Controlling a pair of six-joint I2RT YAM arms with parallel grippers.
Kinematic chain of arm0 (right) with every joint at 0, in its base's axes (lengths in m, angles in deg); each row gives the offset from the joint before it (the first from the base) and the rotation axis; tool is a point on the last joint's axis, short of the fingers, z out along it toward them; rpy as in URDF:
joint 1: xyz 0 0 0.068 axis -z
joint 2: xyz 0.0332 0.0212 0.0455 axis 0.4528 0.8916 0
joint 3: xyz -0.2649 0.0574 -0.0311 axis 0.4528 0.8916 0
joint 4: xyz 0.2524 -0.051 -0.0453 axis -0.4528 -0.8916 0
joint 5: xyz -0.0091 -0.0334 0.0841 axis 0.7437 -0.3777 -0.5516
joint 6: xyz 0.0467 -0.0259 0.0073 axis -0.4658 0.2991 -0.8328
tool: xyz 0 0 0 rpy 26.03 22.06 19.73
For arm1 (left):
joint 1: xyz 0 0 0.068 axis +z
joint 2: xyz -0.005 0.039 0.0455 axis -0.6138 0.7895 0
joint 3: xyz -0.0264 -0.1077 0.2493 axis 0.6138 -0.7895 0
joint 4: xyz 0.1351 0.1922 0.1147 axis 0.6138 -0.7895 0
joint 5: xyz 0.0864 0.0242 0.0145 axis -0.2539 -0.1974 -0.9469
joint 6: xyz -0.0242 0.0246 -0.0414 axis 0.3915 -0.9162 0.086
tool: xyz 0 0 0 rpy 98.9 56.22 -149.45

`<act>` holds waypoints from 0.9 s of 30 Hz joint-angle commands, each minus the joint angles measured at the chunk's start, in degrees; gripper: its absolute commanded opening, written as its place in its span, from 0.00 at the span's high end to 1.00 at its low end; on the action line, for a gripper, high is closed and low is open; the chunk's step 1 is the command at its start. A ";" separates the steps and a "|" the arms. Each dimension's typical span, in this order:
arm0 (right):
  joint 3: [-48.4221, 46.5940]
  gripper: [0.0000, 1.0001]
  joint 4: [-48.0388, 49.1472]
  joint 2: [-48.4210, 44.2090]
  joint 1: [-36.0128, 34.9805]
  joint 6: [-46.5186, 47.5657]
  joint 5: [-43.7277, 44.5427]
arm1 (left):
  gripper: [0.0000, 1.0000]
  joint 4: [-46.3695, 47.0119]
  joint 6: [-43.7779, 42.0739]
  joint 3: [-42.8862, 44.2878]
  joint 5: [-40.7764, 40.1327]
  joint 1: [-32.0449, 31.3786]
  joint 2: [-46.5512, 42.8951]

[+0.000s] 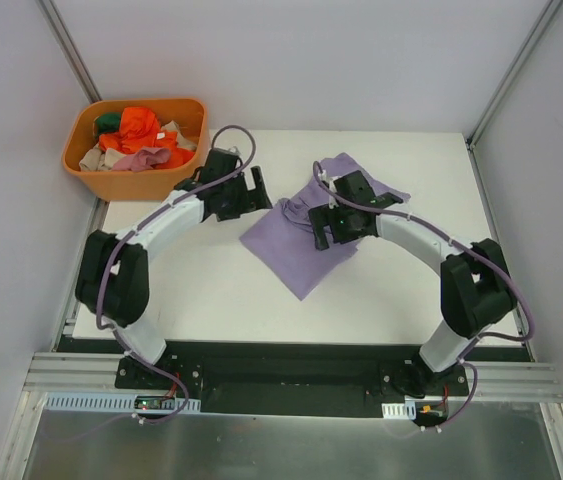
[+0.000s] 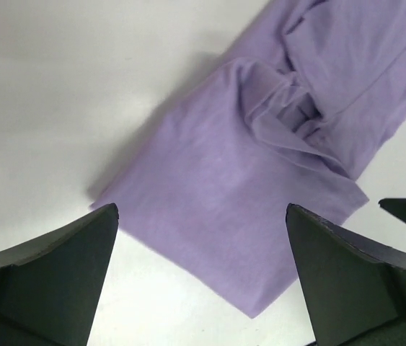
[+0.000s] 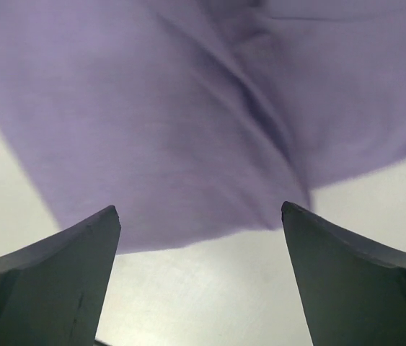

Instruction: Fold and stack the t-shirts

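A lilac t-shirt (image 1: 296, 245) lies partly folded and rumpled on the white table, its near corner pointing toward the arms. It shows in the left wrist view (image 2: 246, 194) and the right wrist view (image 3: 174, 122). My left gripper (image 1: 257, 186) is open and empty, just left of the shirt's upper left edge. My right gripper (image 1: 333, 228) is open and empty, hovering over the shirt's right part. In both wrist views the jaws stand wide apart with nothing between them.
An orange basket (image 1: 86, 160) at the far left corner holds several crumpled shirts, orange (image 1: 138, 125), pink, green and beige. The white table (image 1: 211, 290) ends at a black rail near the arm bases. Grey walls stand on both sides.
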 commanded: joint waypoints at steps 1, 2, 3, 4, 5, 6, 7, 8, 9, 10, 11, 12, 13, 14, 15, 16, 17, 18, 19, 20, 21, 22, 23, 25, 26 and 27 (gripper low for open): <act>-2.67 0.04 6.30 3.55 -4.16 -2.75 -16.59 | 0.01 1.67 1.86 -9.35 -9.81 3.22 -8.39; -3.81 0.04 6.83 5.05 -5.47 -2.75 -17.56 | 0.01 1.67 2.21 -11.81 -10.36 4.10 -10.06; -5.30 0.04 7.44 7.07 -6.62 -2.49 -17.83 | 0.01 1.76 2.73 -13.66 -10.36 4.89 -11.73; -7.23 0.04 7.45 9.61 -7.50 -2.23 -17.58 | 0.01 1.67 3.09 -14.90 -10.10 5.68 -12.62; -9.17 0.04 7.10 11.81 -7.94 -1.79 -17.49 | 0.01 1.76 3.18 -16.04 -10.19 6.21 -13.32; -11.19 0.04 7.10 13.66 -7.86 -2.05 -17.31 | 0.01 1.76 3.18 -16.83 -9.84 6.56 -13.59; -13.03 0.04 6.75 15.59 -7.60 -2.05 -16.61 | 0.01 1.76 3.18 -17.62 -9.57 6.91 -13.86; -15.40 0.04 5.87 17.26 -7.25 -1.87 -15.39 | 0.01 1.76 3.26 -18.24 -9.22 7.09 -14.12; -17.51 0.04 5.17 18.93 -6.72 -1.79 -13.46 | 0.01 1.84 3.18 -18.86 -9.05 7.27 -14.21; -19.10 0.04 4.47 20.26 -6.11 -1.79 -12.14 | 0.01 1.84 3.26 -19.21 -9.04 7.36 -14.38; -20.60 0.04 4.20 21.23 -5.41 -1.52 -10.91 | 0.01 2.02 3.09 -19.39 -8.96 7.44 -14.47; -21.83 0.04 4.11 22.37 -4.27 -1.35 -9.85 | 0.01 2.02 3.00 -19.56 -8.78 7.62 -14.56; -24.02 0.04 3.50 23.51 -3.39 -1.43 -8.27 | 0.01 2.11 3.00 -19.57 -8.61 7.71 -14.65; -25.43 0.04 2.97 24.65 -2.33 -1.35 -6.26 | 0.01 2.11 2.74 -19.65 -8.43 7.79 -14.74; -26.40 0.04 2.97 25.53 -1.36 -0.91 -4.50 | 0.01 2.11 2.65 -19.65 -8.34 7.97 -14.82; -27.54 0.04 2.70 26.24 -0.66 0.05 -1.95 | 0.01 2.19 2.65 -19.91 -8.25 8.06 -15.09; -28.34 0.04 2.27 26.68 -0.30 1.02 -0.36 | 0.01 2.28 2.56 -20.09 -8.25 8.06 -15.26; -29.22 0.04 2.09 26.68 -0.04 2.16 0.87 | 0.01 2.37 2.47 -20.27 -8.25 8.15 -15.44; -29.66 0.04 2.17 26.25 0.22 2.87 3.67 | 0.01 2.63 2.30 -20.27 -8.08 8.15 -15.53; -29.93 0.04 2.26 25.64 0.49 3.39 4.39 | 0.01 2.90 2.21 -20.36 -8.08 8.15 -15.44; -30.02 0.04 2.26 25.02 0.49 3.66 4.83 | 0.01 2.90 2.12 -20.27 -6.51 8.15 -15.27; -29.67 0.04 2.35 23.45 0.58 3.75 4.93 | 0.01 2.99 2.12 -20.18 -5.71 8.15 -14.92; -28.88 0.04 2.61 21.87 0.49 3.66 4.58 | 0.01 3.25 2.12 -20.09 -5.18 8.15 -14.48; -24.68 0.04 4.80 17.39 0.14 3.75 3.17 | 0.01 3.16 2.04 -19.74 -3.86 8.15 -13.51; -21.09 0.04 6.99 14.85 0.05 4.19 2.39 | 0.01 3.51 2.21 -19.65 -2.99 8.15 -12.98; -17.31 0.04 8.83 11.69 -0.30 4.54 1.86 | 0.01 3.77 2.30 -19.48 -1.76 8.15 -12.28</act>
